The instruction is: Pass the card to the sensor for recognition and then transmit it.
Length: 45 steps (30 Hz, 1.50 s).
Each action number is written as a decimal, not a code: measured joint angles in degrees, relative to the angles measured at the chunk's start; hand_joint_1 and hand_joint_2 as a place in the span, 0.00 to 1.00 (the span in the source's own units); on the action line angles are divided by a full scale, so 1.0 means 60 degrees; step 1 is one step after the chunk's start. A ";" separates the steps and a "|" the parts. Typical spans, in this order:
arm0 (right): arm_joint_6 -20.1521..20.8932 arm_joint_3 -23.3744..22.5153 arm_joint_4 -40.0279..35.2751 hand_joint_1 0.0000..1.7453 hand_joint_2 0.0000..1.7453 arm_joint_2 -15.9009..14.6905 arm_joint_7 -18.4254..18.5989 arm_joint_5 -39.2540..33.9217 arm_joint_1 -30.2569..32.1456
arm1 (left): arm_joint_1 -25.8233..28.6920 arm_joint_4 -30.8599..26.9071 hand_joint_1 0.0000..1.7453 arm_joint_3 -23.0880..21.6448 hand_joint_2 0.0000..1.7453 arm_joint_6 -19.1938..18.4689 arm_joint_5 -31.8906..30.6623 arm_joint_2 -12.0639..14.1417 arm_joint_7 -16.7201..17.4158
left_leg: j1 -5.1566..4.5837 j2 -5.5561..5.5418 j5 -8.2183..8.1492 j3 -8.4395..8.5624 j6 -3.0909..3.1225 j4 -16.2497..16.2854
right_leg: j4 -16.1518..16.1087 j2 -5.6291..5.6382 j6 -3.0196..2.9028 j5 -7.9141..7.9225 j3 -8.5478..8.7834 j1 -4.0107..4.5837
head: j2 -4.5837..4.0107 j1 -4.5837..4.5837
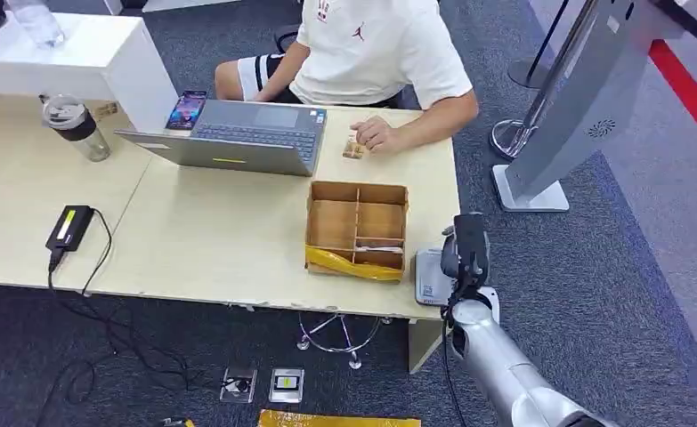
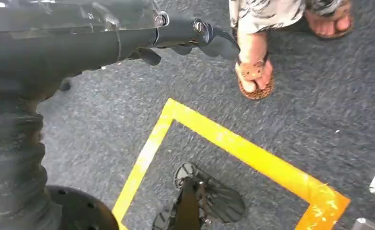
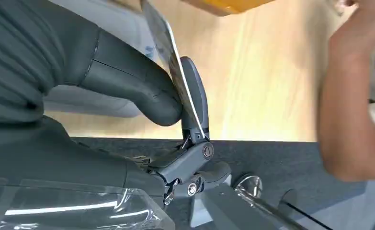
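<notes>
The card [image 3: 176, 62] is sitting pinched edge-on between thumb and finger of the right robot hand [image 1: 467, 253], hovering over the grey sensor [image 1: 431, 277] at the desk [image 1: 211, 240] corner, at about five o'clock. The left robot hand [image 2: 185, 40] is hanging over the carpet, seemingly holding nothing. Lowering the card flat should help recognition. At twelve o'clock a person [image 1: 371, 53] is waiting.

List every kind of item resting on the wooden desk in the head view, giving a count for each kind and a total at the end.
Laptop: 1
Phone: 1
Lidded tumbler: 1
Black power adapter: 1
Divided cardboard box: 1
Grey card sensor: 1
Small brown item by the person's hand: 1
Total: 7
</notes>
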 joint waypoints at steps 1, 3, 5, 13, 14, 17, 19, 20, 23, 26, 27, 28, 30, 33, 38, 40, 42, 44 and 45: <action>-0.0040 0.0000 0.0000 1.00 1.00 -0.0004 -0.0015 -0.0022 0.0066 | 0.0015 0.0015 0.00 0.0011 1.00 0.0000 -0.0022 0.0025 -0.0033 | 0.0000 0.0001 0.0000 0.0000 0.0000 0.0000 | 0.0000 0.0002 0.0000 0.0000 -0.0001 0.0000 | 0.0000 0.0000; -0.0084 0.0000 0.0007 1.00 1.00 -0.0036 -0.0040 -0.0036 0.0174 | 0.0038 0.0036 0.00 0.0073 1.00 0.0000 -0.0036 0.0062 -0.0069 | 0.0000 0.0005 -0.0002 0.0001 -0.0002 0.0000 | 0.0000 0.0003 0.0000 0.0000 -0.0003 0.0000 | 0.0000 -0.0004; -0.0102 0.0000 0.0022 1.00 1.00 -0.0077 -0.0055 -0.0051 0.0223 | 0.0046 0.0047 0.00 0.0080 1.00 0.0000 -0.0047 0.0076 -0.0091 | 0.0000 0.0005 -0.0002 0.0002 -0.0003 0.0000 | 0.0000 0.0004 0.0000 0.0000 -0.0003 0.0000 | 0.0000 0.0000; -0.0200 -0.0004 0.0076 1.00 1.00 -0.0295 -0.0404 -0.0488 0.0477 | 0.0178 0.0073 0.00 0.0306 1.00 0.0000 -0.0102 0.0313 -0.0462 | -0.0001 0.0003 -0.0002 0.0001 -0.0002 0.0000 | 0.0000 0.0005 0.0000 0.0000 0.0000 -0.0001 | 0.0000 0.0000; -0.0204 -0.0004 0.0076 1.00 1.00 -0.0321 -0.0426 -0.0510 0.0502 | 0.0195 0.0073 0.00 0.0324 1.00 0.0000 -0.0102 0.0343 -0.0499 | -0.0001 0.0003 -0.0003 0.0001 -0.0002 0.0000 | 0.0000 0.0005 0.0000 0.0000 0.0000 -0.0001 | 0.0000 0.0000; -0.0215 -0.0007 0.0076 1.00 1.00 -0.0397 -0.0481 -0.0575 0.0574 | 0.0259 0.0091 0.00 0.0404 1.00 0.0000 -0.0102 0.0477 -0.0553 | 0.0000 0.0004 -0.0003 0.0003 -0.0003 0.0000 | -0.0001 0.0006 0.0000 0.0000 -0.0001 -0.0001 | 0.0000 -0.0004; -0.0226 -0.0007 0.0076 1.00 1.00 -0.0434 -0.0499 -0.0623 0.0615 | 0.0296 0.0117 0.00 0.0481 1.00 0.0000 -0.0106 0.0539 -0.0575 | 0.0000 0.0004 -0.0003 0.0003 -0.0003 0.0000 | -0.0001 0.0006 0.0000 0.0000 -0.0001 0.0000 | 0.0000 -0.0004; -0.0226 -0.0007 0.0076 1.00 1.00 -0.0455 -0.0499 -0.0634 0.0630 | 0.0311 0.0124 0.00 0.0543 1.00 0.0000 -0.0109 0.0565 -0.0583 | 0.0000 0.0004 -0.0003 0.0003 -0.0003 0.0000 | 0.0000 0.0004 0.0000 0.0000 -0.0001 0.0000 | 0.0000 -0.0004; -0.0229 -0.0007 0.0076 1.00 1.00 -0.0470 -0.0503 -0.0637 0.0655 | 0.0347 0.0124 0.00 0.0557 1.00 0.0000 -0.0131 0.0616 -0.0590 | 0.0000 0.0004 -0.0003 0.0004 -0.0003 -0.0001 | 0.0000 0.0005 0.0000 0.0000 0.0000 0.0000 | 0.0000 -0.0004; -0.0248 -0.0007 0.0076 1.00 1.00 -0.0481 -0.0517 -0.0678 0.0665 | 0.0356 0.0124 0.00 0.0605 1.00 0.0000 -0.0160 0.0634 -0.0593 | 0.0000 0.0004 -0.0002 0.0004 -0.0003 -0.0001 | 0.0000 0.0005 0.0000 0.0000 0.0003 0.0000 | 0.0000 0.0000; -0.0258 -0.0007 0.0076 1.00 1.00 -0.0488 -0.0543 -0.0707 0.0665 | 0.0358 0.0124 0.00 0.0623 1.00 0.0000 -0.0168 0.0652 -0.0590 | 0.0000 0.0004 -0.0002 0.0004 -0.0003 -0.0001 | 0.0000 0.0005 0.0000 0.0001 0.0004 -0.0001 | 0.0000 0.0000; -0.0255 -0.0007 0.0077 1.00 1.00 -0.0499 -0.0572 -0.0758 0.0665 | 0.0358 0.0124 0.00 0.0626 1.00 0.0000 -0.0197 0.0666 -0.0593 | -0.0001 0.0004 -0.0003 0.0004 -0.0003 -0.0001 | 0.0000 0.0004 0.0000 0.0001 0.0004 -0.0001 | 0.0000 0.0000; -0.0218 -0.0007 0.0073 1.00 1.00 -0.0499 -0.0619 -0.0904 0.0658 | 0.0358 0.0124 0.00 0.0630 1.00 0.0000 -0.0277 0.0707 -0.0593 | -0.0001 0.0003 -0.0002 0.0003 -0.0003 -0.0001 | 0.0000 0.0003 0.0000 0.0001 0.0007 -0.0001 | 0.0000 0.0000; -0.0084 -0.0007 -0.0022 1.00 1.00 -0.0499 -0.0637 -0.1191 0.0591 | 0.0356 0.0124 0.00 0.0634 1.00 0.0000 -0.0397 0.0747 -0.0593 | -0.0001 0.0003 -0.0003 0.0003 -0.0003 -0.0001 | 0.0001 0.0003 0.0000 0.0001 0.0006 -0.0001 | 0.0000 0.0000; 0.0029 -0.0029 -0.0204 1.00 1.00 -0.0506 -0.0608 -0.1532 0.0400 | 0.0355 0.0124 0.00 0.0637 1.00 0.0000 -0.0528 0.0761 -0.0593 | 0.0000 0.0003 -0.0001 0.0003 -0.0003 -0.0001 | 0.0003 0.0004 0.0000 0.0001 0.0008 -0.0001 | 0.0000 0.0000; 0.0048 -0.0091 -0.0449 1.00 1.00 -0.0506 -0.0469 -0.1859 0.0332 | 0.0349 0.0124 0.00 0.0637 1.00 0.0000 -0.0671 0.0761 -0.0590 | -0.0001 0.0003 0.0000 0.0003 -0.0001 -0.0001 | 0.0003 0.0004 0.0000 0.0003 0.0007 -0.0001 | 0.0000 -0.0004; -0.0153 -0.0139 -0.0989 1.00 1.00 -0.0517 -0.0006 -0.2128 0.0266 | 0.0331 0.0124 0.00 0.0641 1.00 0.0000 -0.0864 0.0761 -0.0586 | -0.0001 0.0003 0.0002 0.0004 0.0000 0.0000 | 0.0003 0.0004 0.0004 0.0007 0.0008 -0.0001 | 0.0000 0.0000; -0.0469 -0.0160 -0.1772 1.00 1.00 -0.0535 0.0447 -0.2124 0.0193 | 0.0278 0.0124 0.00 0.0681 1.00 0.0000 -0.1092 0.0696 -0.0456 | -0.0001 0.0003 0.0003 0.0002 0.0000 0.0000 | 0.0003 0.0003 0.0002 0.0010 0.0007 -0.0002 | 0.0000 -0.0004; -0.0642 -0.0160 -0.2279 1.00 1.00 -0.0539 0.0693 -0.1992 0.0128 | 0.0224 0.0124 0.00 0.0732 1.00 0.0000 -0.1239 0.0612 -0.0353 | -0.0002 0.0003 0.0003 0.0002 0.0000 0.0000 | 0.0004 0.0002 0.0002 0.0010 0.0007 -0.0003 | 0.0000 -0.0004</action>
